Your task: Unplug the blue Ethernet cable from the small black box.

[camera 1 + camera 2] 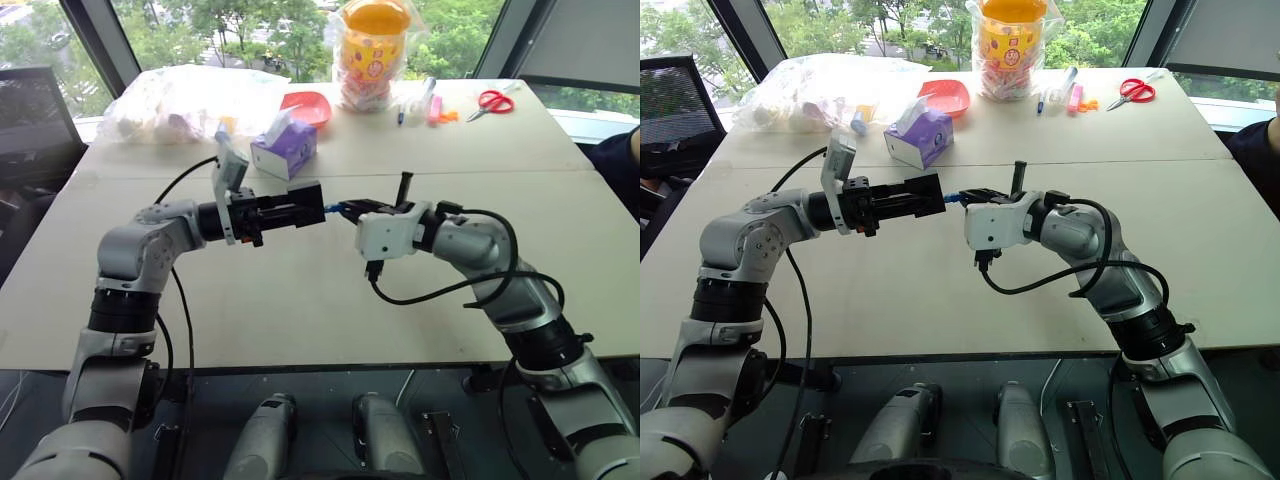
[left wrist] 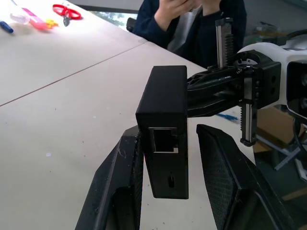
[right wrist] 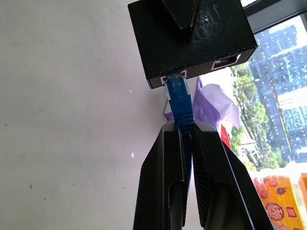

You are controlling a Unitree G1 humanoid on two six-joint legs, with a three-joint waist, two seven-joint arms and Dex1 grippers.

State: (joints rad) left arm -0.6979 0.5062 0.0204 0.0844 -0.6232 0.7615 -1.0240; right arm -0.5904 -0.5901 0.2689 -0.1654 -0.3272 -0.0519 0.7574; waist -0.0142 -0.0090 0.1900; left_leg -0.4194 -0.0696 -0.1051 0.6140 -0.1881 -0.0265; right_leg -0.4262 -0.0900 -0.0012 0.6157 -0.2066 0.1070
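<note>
My left gripper clamped the small matte black plastic box while my right gripper pinched the bright blue Ethernet cable, plug at the box's port.

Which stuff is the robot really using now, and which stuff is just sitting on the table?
Using: small black box in left gripper; blue Ethernet cable pinched by right gripper.
Just sitting: purple tissue box, red scissors, red bowl, yellow-lidded jar.

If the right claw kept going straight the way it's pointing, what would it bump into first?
Probably the small black box. The right claw is pinching the blue Ethernet cable just behind its plug, and the box, held by the left claw, sits right ahead.
</note>
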